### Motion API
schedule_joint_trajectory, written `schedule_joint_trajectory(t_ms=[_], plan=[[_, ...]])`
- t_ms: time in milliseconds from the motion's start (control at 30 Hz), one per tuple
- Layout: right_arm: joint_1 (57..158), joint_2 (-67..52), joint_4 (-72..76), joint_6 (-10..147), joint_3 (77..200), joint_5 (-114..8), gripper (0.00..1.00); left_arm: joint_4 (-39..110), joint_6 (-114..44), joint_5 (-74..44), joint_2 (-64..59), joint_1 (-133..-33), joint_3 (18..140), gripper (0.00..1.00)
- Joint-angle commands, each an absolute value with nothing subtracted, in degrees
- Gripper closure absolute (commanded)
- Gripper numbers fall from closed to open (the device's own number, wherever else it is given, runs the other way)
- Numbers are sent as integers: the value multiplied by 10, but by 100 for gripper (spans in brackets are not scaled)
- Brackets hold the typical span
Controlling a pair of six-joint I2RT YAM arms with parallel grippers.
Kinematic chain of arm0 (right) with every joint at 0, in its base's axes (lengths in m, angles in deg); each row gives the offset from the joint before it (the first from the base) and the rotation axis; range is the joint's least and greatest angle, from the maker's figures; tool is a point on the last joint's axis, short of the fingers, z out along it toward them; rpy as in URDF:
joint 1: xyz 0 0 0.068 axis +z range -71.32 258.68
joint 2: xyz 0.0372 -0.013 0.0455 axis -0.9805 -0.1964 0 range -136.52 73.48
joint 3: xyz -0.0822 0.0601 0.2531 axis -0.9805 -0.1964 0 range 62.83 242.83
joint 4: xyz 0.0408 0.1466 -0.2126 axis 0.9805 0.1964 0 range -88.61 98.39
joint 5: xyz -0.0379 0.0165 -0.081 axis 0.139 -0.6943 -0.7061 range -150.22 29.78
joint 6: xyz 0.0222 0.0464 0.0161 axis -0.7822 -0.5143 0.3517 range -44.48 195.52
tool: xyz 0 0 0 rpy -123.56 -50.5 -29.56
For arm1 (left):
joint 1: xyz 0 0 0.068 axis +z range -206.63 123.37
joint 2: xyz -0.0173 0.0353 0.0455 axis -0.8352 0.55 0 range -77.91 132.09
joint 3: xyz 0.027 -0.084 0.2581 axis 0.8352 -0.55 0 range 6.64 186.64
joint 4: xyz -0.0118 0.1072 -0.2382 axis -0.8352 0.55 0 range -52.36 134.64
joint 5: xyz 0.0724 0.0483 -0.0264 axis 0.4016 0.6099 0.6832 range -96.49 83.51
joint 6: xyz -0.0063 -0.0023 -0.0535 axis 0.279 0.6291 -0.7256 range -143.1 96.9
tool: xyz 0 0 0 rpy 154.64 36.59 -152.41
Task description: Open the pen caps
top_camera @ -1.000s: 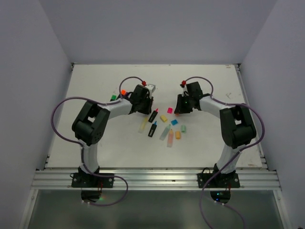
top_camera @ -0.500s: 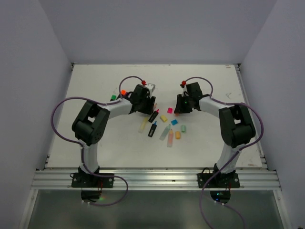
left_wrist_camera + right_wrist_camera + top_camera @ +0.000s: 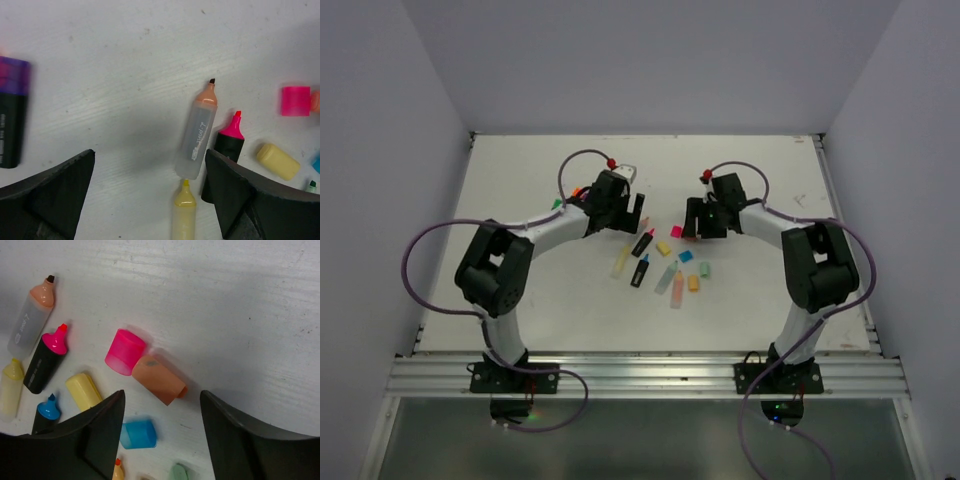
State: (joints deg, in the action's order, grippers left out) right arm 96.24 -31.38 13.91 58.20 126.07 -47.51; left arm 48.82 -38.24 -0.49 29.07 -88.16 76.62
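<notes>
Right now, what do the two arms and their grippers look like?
The left arm and right arm match: white links, black joint housings, a purple cable looping along each, red fitting near the wrist. The left gripper and right gripper have matte black wedge-shaped fingers.
</notes>
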Motion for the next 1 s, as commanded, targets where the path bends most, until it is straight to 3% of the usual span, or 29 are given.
schedule_joint_trajectory(t_ms=[0, 67, 233, 633, 967], plan=[[960, -254, 140, 583, 1260, -493, 31, 514, -362, 76, 229, -877, 771, 4], [960, -224, 148, 585, 1261, -497, 19, 530, -354, 113, 224, -871, 782, 0], [960, -156, 163, 587, 1258, -506, 7, 571, -336, 140, 226, -838, 800, 0], [960, 8, 122, 545, 1181, -514, 1, 588, -324, 114, 309, -766, 854, 4], [960, 33, 119, 548, 1167, -529, 2, 604, -337, 67, 365, -755, 877, 11]])
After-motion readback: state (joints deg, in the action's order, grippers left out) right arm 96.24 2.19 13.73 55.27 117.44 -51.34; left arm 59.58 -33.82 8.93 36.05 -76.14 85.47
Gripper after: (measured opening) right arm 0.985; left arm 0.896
